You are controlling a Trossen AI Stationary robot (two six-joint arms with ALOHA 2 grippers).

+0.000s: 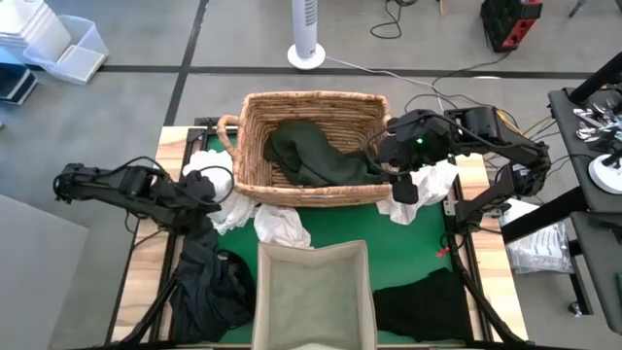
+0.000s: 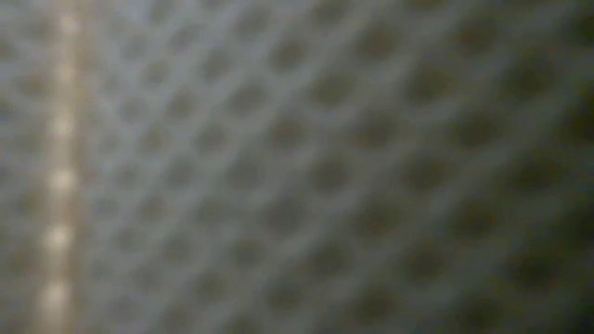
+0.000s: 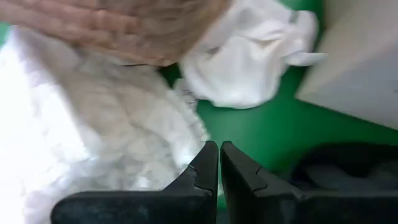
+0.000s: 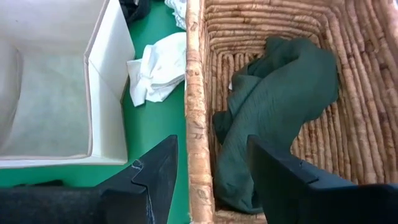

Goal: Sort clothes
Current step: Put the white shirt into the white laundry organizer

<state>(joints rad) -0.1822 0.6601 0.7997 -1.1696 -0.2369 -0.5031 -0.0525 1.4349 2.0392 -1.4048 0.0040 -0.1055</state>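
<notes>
My right tool [image 4: 205, 180] hangs open, empty, over wicker basket [image 4: 194, 112] rim; wrist view shows dark green garment [image 4: 273, 118] inside. Left tool [image 3: 219, 180] shut, empty.

A blurred grey mesh-like weave [image 2: 306, 176] fills the low view, with a pale vertical strip [image 2: 58, 176] at its left.

Around the wicker basket [image 1: 309, 146], room is tight. My right gripper [image 4: 208, 171] hangs with its fingers apart astride the basket's near rim, so that wall blocks any sideways pass. Inside the basket a dark green garment [image 4: 280, 106] fills much of the floor. Beside the basket a strip of bare green mat [image 4: 149, 124] runs clear along the white bin [image 4: 59, 81], narrowed by a white cloth [image 4: 155, 71]. My left gripper [image 3: 219, 163], fingers together, is hemmed by a white garment [image 3: 106, 143] against the basket.
</notes>
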